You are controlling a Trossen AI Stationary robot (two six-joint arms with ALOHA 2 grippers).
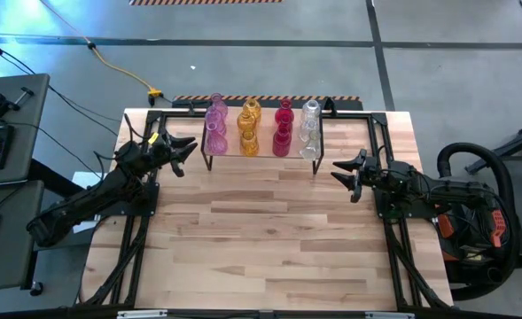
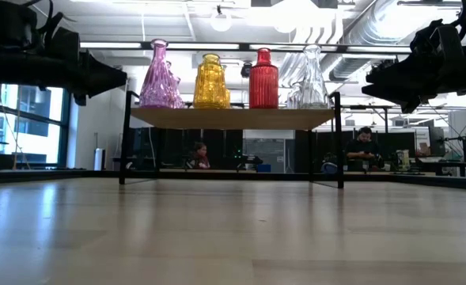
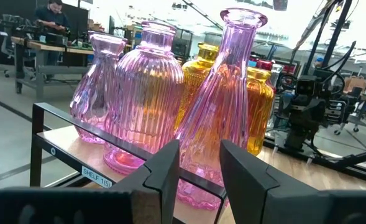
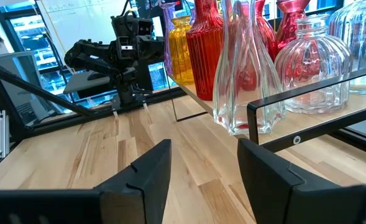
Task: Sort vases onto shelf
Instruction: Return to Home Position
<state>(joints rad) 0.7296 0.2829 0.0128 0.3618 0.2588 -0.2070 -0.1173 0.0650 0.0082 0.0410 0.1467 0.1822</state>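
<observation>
The shelf (image 1: 261, 156), a light-wood board on black wire legs, stands at the table's far middle. On it the vases stand upright in rows by colour: pink (image 1: 216, 124), amber (image 1: 249, 127), red (image 1: 283, 127), clear (image 1: 309, 127); the same rows show in the low view as pink (image 2: 160, 77), amber (image 2: 210, 81), red (image 2: 263, 78), clear (image 2: 310, 77). My left gripper (image 1: 190, 149) hovers open just left of the shelf, nothing between its fingers (image 3: 170, 171). My right gripper (image 1: 342, 168) hovers open just right of the shelf, empty (image 4: 198, 168).
The wooden tabletop (image 1: 261, 239) stretches bare of objects from the shelf to the near edge. A black frame rail (image 1: 136, 239) runs along each side of the table. People sit at desks in the room beyond the table (image 2: 365, 146).
</observation>
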